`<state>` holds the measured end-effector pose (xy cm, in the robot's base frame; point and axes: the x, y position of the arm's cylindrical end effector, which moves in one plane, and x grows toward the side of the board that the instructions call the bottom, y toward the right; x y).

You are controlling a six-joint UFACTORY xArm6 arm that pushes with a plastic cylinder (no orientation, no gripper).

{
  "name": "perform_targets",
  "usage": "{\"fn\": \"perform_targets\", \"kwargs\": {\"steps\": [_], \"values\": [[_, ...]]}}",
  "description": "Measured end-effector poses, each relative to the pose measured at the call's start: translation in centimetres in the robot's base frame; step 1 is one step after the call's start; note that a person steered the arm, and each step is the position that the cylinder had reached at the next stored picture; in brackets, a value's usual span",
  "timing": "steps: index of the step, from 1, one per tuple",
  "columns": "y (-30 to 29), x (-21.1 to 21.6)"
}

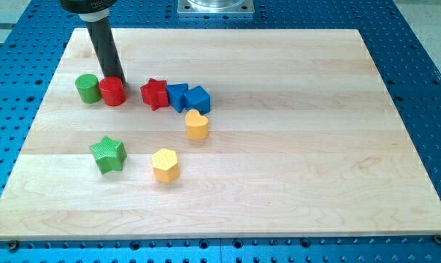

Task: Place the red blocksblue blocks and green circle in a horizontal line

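A green circle block [87, 88] lies at the view's upper left of the wooden board [279, 146]. A red round block [112, 91] sits just right of it. A red star [155, 93] follows after a gap, touching a blue block [177, 96], then a blue cube [198, 99]. These five form a rough row across the view. My dark rod comes down from the view's top; my tip [115, 78] stands right behind the red round block, at its upper edge, seemingly touching it.
A yellow heart block [197, 125] lies just below the blue cube. A green star [108, 154] and a yellow hexagon [166, 164] lie lower on the board. Blue perforated table surrounds the board.
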<state>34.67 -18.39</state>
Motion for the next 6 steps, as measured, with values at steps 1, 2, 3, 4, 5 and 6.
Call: {"fn": "perform_targets", "kwargs": {"steps": [1,2,3,4,5,6], "values": [[-1.0,-2.1],[-2.9,-1.3],[-3.3,-0.7],[-3.8,-0.6],[-3.8,0.0],[-1.7,-2.7]]}}
